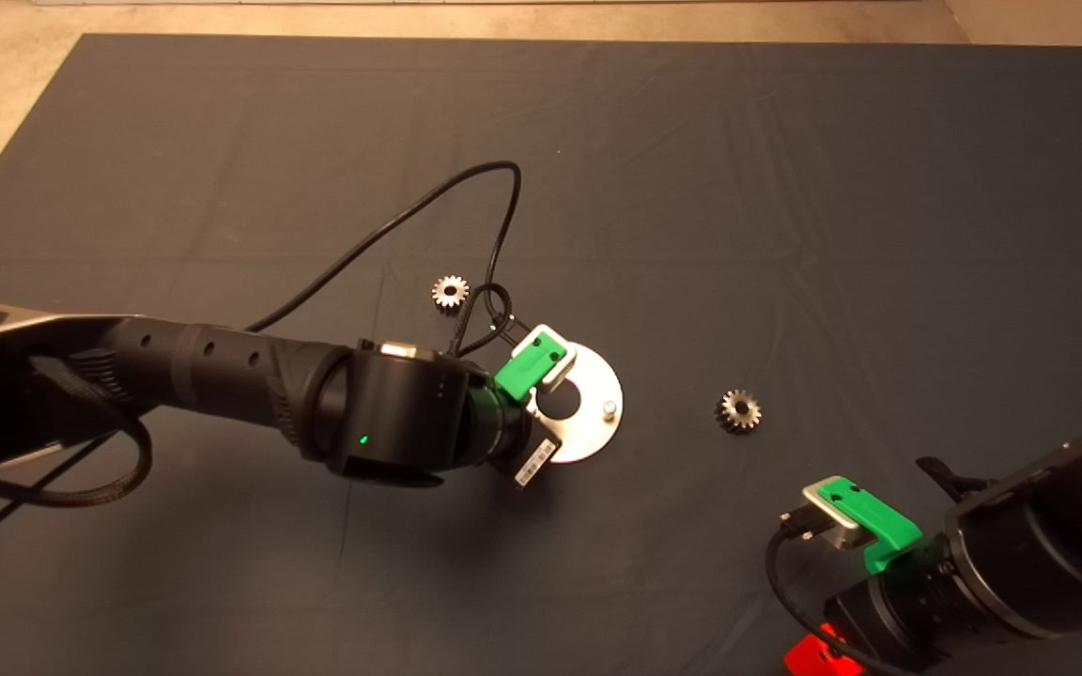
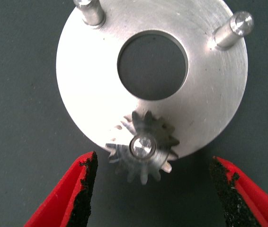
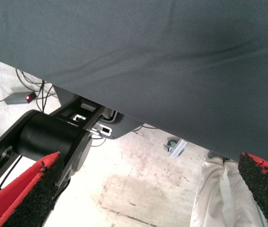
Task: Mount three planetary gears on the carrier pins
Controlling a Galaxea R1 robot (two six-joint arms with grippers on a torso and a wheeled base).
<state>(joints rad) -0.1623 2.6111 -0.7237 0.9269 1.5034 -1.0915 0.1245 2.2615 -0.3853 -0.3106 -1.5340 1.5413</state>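
The round silver plate (image 1: 593, 434) lies mid-mat, partly under my left wrist; it fills the left wrist view (image 2: 209, 109). One planetary gear (image 2: 143, 147) sits on a carrier pin at the plate's rim. Two carrier pins (image 2: 91, 12) (image 2: 233, 28) stand bare, and one of them shows in the head view (image 1: 609, 408). My left gripper (image 2: 155, 194) is open just above that gear, its fingers (image 2: 84, 189) apart on either side and not touching it. Two more gears lie flat on the mat, one beyond the plate (image 1: 450, 291) and one to its right (image 1: 739, 410).
My right gripper (image 3: 148, 189) is parked open at the mat's lower right edge (image 1: 846, 507), looking at the floor. A person's leg (image 3: 214, 189) in light trousers shows there. A black cable (image 1: 494, 235) loops over the mat behind the left wrist.
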